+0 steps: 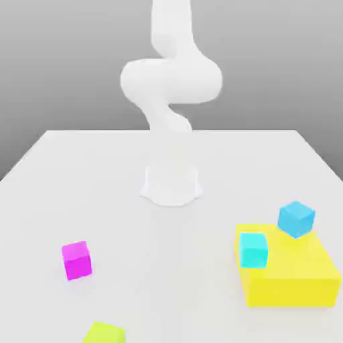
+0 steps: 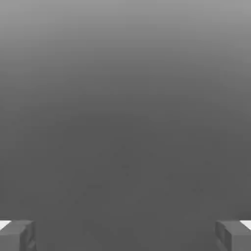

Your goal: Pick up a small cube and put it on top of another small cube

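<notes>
Lime-green cube [image 1: 104, 333] on the table [image 1: 171, 268], well apart from the open fingers [image 2: 21, 235].

Lime-green cube [image 1: 105, 333]: near edge of scene, lower part cut off by the exterior view's bottom edge. My arm [image 1: 171, 80]: upper part cut off at the top edge.

2 blue cubes sit on the yellow block [image 1: 291, 291]: the cyan cube [image 1: 254, 250] at its edge on the exterior view's left, the sky-blue cube [image 1: 296, 219] toward its far corner on the exterior view's right, turned at an angle. The 2 stand apart. 1 magenta cube [image 1: 77, 260] rests on the white table [image 1: 161, 268], well apart from the block, toward the exterior view's left. Behind the table is a grey background [image 1: 80, 60].
</notes>
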You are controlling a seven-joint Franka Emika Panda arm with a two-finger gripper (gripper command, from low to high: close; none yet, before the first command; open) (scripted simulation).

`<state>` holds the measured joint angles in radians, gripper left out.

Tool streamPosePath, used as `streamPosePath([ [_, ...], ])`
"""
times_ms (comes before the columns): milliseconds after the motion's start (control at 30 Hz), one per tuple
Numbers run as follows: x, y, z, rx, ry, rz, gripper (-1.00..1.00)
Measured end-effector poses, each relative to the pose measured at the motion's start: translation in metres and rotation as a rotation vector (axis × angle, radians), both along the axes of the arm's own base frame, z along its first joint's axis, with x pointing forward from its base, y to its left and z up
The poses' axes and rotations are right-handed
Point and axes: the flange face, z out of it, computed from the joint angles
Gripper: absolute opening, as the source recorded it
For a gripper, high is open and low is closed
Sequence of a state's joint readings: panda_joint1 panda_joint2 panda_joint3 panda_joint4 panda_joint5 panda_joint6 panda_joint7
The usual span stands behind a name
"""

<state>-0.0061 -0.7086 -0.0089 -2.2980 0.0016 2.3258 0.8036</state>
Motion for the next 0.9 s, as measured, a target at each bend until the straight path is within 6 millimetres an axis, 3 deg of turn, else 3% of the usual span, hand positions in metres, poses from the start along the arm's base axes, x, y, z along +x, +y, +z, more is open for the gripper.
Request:
streamPosePath([
  [233, 0.080, -0.023, -0.097, 0.029, 0.179, -0.049, 0.00],
  [467, 0.133, -0.048, -0.209, 0.054, 0.354, -0.104, 0.00],
  [700, 0.156, -0.077, -0.333, 0.077, 0.528, -0.168, 0.00],
  [900, 0.152, -0.096, -0.443, 0.090, 0.677, -0.217, 0.00],
])
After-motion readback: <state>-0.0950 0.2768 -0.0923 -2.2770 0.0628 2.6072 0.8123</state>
